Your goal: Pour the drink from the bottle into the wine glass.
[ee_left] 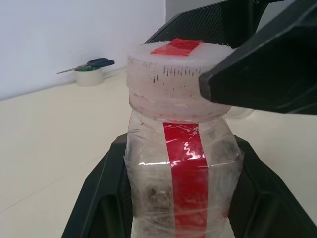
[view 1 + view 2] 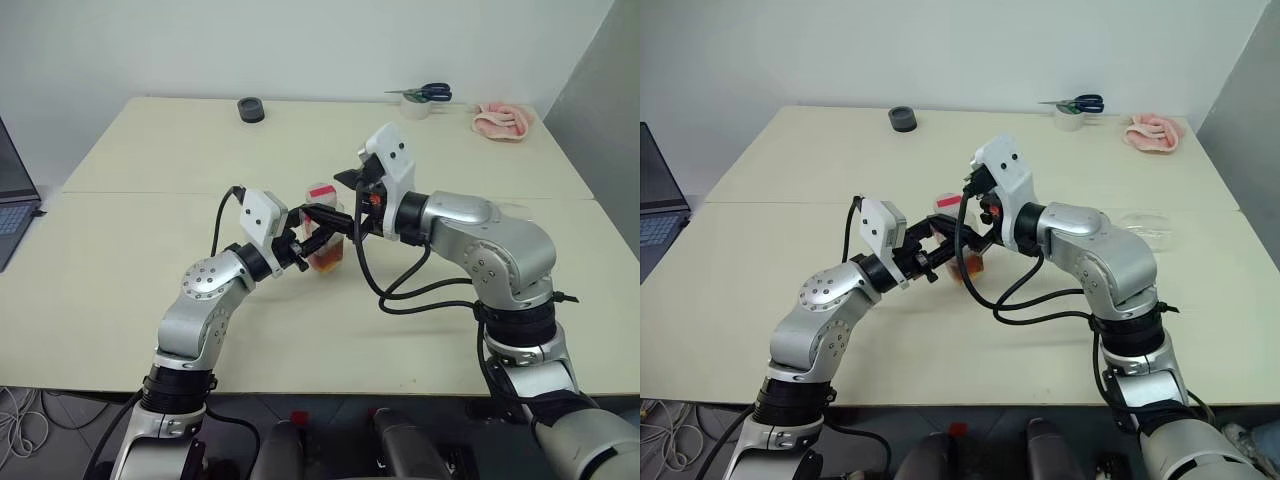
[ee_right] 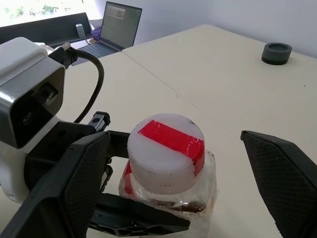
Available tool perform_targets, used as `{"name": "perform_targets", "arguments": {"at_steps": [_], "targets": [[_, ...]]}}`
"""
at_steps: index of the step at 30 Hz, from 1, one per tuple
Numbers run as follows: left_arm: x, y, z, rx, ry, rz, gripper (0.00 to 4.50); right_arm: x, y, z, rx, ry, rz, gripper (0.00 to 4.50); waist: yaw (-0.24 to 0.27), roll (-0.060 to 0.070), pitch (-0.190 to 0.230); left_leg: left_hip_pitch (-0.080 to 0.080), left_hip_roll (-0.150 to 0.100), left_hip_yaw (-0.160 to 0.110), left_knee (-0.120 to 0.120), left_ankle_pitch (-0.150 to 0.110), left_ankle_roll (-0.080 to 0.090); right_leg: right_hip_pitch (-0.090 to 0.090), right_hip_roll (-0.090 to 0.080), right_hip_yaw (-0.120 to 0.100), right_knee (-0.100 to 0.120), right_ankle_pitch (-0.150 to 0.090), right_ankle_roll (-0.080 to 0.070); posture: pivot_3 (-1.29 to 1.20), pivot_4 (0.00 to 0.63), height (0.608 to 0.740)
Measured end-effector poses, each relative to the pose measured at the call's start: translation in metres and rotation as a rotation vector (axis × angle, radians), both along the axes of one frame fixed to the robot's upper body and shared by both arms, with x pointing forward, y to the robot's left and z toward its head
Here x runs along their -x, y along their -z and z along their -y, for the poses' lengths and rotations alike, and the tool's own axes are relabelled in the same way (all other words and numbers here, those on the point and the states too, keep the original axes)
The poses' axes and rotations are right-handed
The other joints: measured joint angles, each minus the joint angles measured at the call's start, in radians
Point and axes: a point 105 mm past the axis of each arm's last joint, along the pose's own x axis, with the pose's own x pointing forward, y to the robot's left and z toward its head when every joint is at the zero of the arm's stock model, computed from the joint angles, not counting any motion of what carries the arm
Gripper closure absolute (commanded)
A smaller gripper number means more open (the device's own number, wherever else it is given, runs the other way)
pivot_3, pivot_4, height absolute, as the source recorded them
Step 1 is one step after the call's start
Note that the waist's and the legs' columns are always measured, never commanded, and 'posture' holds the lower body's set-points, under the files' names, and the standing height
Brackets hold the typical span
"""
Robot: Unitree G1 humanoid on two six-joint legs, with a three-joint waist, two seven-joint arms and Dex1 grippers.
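My left gripper (image 2: 315,236) is shut on the body of the bottle (image 2: 326,245), holding it upright above the middle of the table. The bottle is clear, with a red strip and a pale cap (image 3: 166,148). The amber drink (image 2: 328,262) sits low inside it. My right gripper (image 3: 176,135) reaches in from the right. It is open, one black finger (image 1: 257,74) on each side of the cap, not closed on it. A faint clear shape (image 2: 1145,225) on the table right of my right arm may be the wine glass; I cannot make out a stem.
At the far edge of the table (image 2: 150,160) are a black round object (image 2: 251,109), a tape roll with scissors on top (image 2: 420,100), and a pink cloth (image 2: 503,120). A laptop (image 2: 12,205) sits at the left edge.
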Motion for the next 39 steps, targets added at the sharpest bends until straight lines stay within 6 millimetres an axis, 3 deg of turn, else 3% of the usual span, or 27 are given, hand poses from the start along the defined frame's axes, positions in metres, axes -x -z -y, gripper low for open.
{"name": "perform_targets", "arguments": {"at_steps": [1,7,8,18,22,27,37,39], "targets": [[0.000,0.001,0.000,0.000,-0.001,-0.002,2.53,0.000,0.000,-0.001,-0.002,0.000,-0.001,0.56,0.000,0.000,0.000,0.000,0.000,0.000,0.000,0.000,0.000,0.000,0.000,0.000,0.000,0.000,0.000,0.00,0.150,0.740],[0.000,0.002,-0.001,0.001,-0.004,-0.006,2.53,0.002,-0.001,-0.004,-0.020,-0.019,-0.013,2.65,0.000,0.000,0.000,0.000,0.000,0.000,0.000,0.000,0.000,0.000,0.000,0.000,0.000,0.000,0.000,0.00,0.150,0.740],[0.001,0.002,-0.001,0.001,-0.003,-0.004,2.53,0.002,-0.001,-0.004,-0.023,-0.020,-0.014,2.71,0.000,0.000,0.000,0.000,0.000,0.000,0.000,0.000,0.000,0.000,0.000,0.000,0.000,0.000,0.000,0.00,0.150,0.740],[0.000,0.003,-0.001,-0.002,-0.005,-0.005,2.53,0.000,0.001,-0.004,-0.009,-0.055,0.005,2.71,0.000,0.000,0.000,0.000,0.000,0.000,0.000,0.000,0.000,0.000,0.000,0.000,0.000,0.000,0.000,0.00,0.150,0.740],[0.003,0.006,0.005,-0.013,0.035,-0.016,2.54,0.000,0.006,0.003,0.045,-0.243,0.017,2.71,0.000,0.000,0.000,0.000,-0.001,0.000,0.000,0.000,0.000,0.001,0.000,0.000,-0.001,0.000,0.000,0.00,0.150,0.740],[0.000,0.006,0.000,-0.005,0.012,-0.019,2.55,-0.019,0.002,-0.004,0.116,-0.484,0.060,2.71,-0.019,0.000,0.000,0.002,0.001,0.001,0.000,0.000,0.000,0.000,0.002,0.001,0.000,0.000,0.000,0.00,0.150,0.740],[-0.001,0.013,-0.002,-0.014,-0.006,-0.054,2.58,-0.028,0.007,-0.009,0.159,-0.636,0.081,2.71,-0.022,0.000,0.000,0.000,0.000,0.000,-0.001,0.000,0.000,0.000,-0.001,0.000,0.000,0.003,-0.005,0.00,0.150,0.740],[0.000,0.012,-0.003,-0.011,-0.009,-0.049,2.58,-0.028,0.006,-0.009,0.139,-0.639,0.074,1.98,-0.022,0.000,0.000,0.000,0.000,0.000,-0.001,0.000,0.000,0.000,-0.001,-0.001,0.000,0.003,-0.005,0.00,0.150,0.740]]}}
